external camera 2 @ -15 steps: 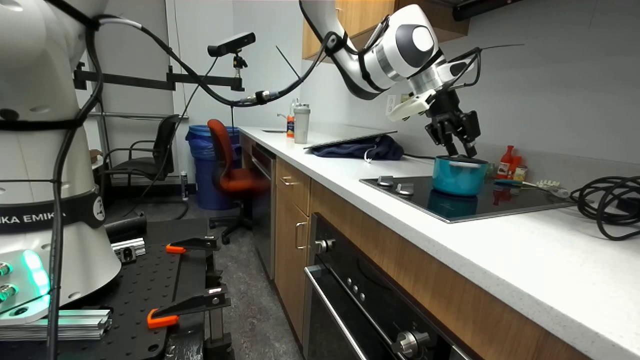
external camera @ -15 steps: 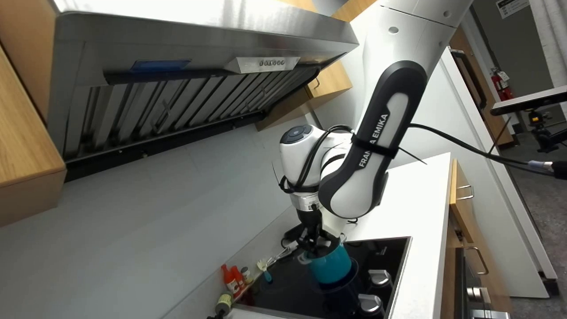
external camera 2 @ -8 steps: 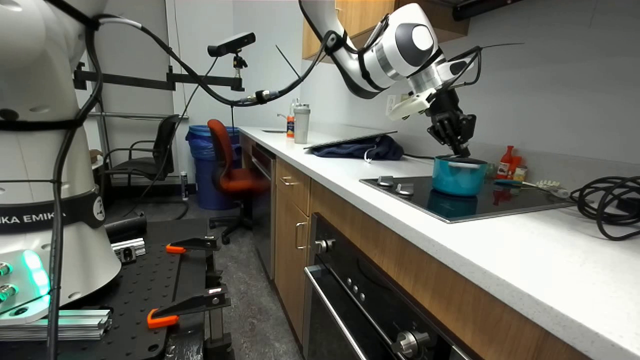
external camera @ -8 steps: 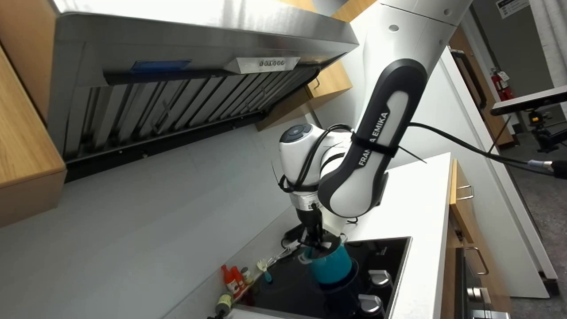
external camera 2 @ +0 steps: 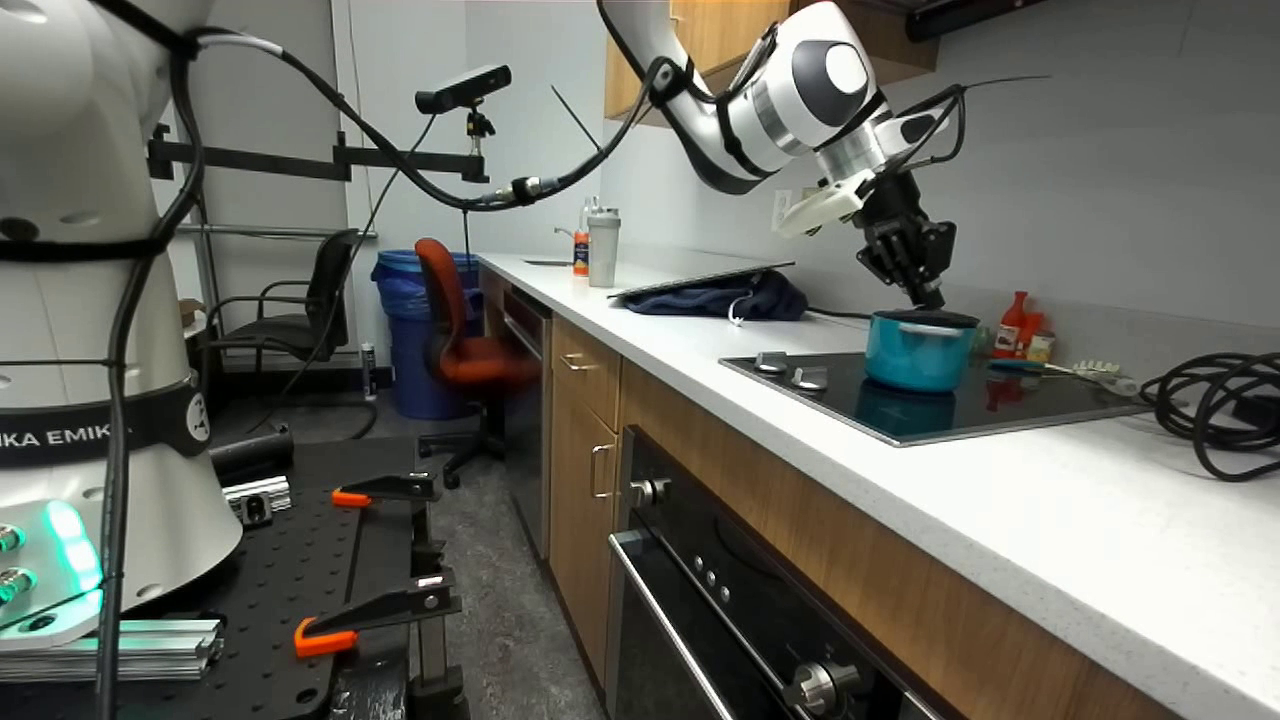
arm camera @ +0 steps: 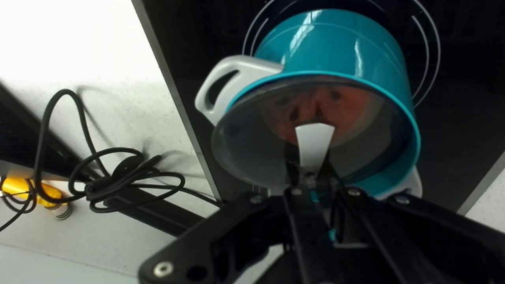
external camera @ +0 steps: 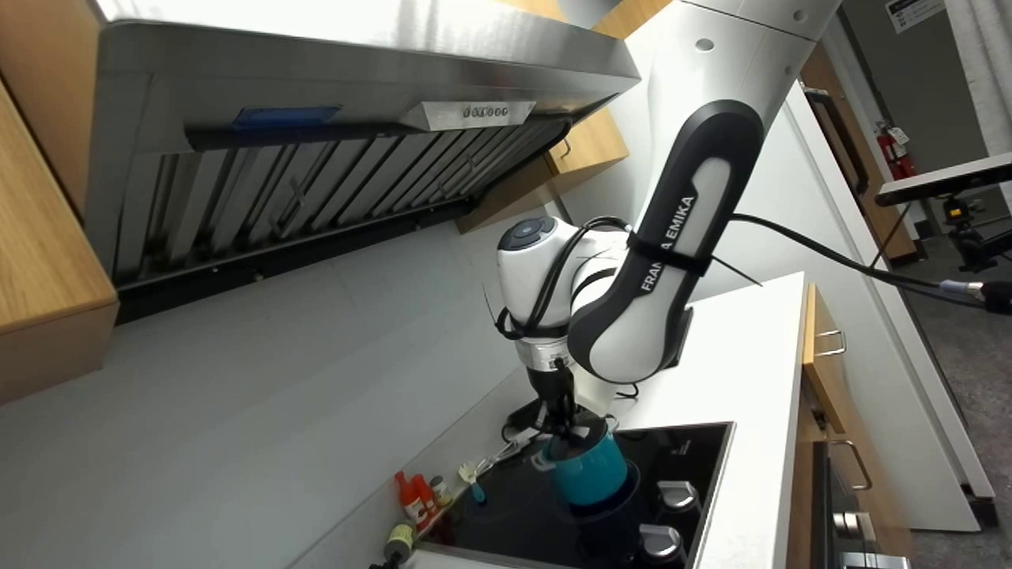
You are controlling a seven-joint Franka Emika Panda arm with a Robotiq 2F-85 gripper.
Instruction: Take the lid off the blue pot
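Lid [arm camera: 256,142]: is rising a little with the gripper [arm camera: 310,167] since half a second ago, its dark edge now showing above the rim of the pot [external camera 2: 916,358] in an exterior view; its see-through face is showing a reddish patch [arm camera: 339,110] too unclear to name.
Gripper: is clenching the lid's pale handle [arm camera: 315,142].
Pot: is standing upright on the cooktop [external camera 2: 1050,402], directly below the gripper; its glossy teal-blue side is catching the light, two pale side handles [arm camera: 240,69] are jutting out, and a strip of its inside is showing beside the lid in the wrist view.
Cooktop: is lying black and shiny in the white bench [external camera 2: 1050,490], mirroring the pot; silver knobs [external camera 2: 810,378] are sitting near its edge.
Bench: is also carrying a coiled cable [external camera 2: 1255,408]; red bottles [external camera 2: 1007,335] are standing near the wall [external camera 2: 1100,200].
Room: a steel hood [external camera: 371,67] is hanging overhead; an orange chair [external camera 2: 440,300] is standing near a blue bin [external camera 2: 415,335]; wooden cupboards [external camera 2: 580,440] are running under the bench.
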